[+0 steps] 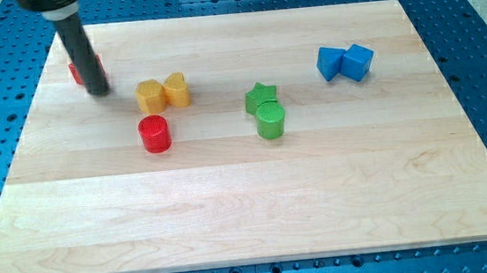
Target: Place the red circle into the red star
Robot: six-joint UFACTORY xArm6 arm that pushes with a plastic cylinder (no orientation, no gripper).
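Camera view: red circle point(154, 134) lies right, below my tip point(98, 89).

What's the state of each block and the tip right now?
my tip: down on board, against red star.
red star: mostly hidden behind rod.
red circle: upright, free-standing.
yellow blocks: touching pair.
green star, green cylinder: touching.
blue blocks: touching pair.

— Where is the red circle point(154, 133)?
— It stands upright on the bench, a short ribbed cylinder left of centre in the view.
— And the red star point(75, 73)?
— Near the view's top left corner, mostly hidden behind the dark rod; only red edges show, well apart from the circle.
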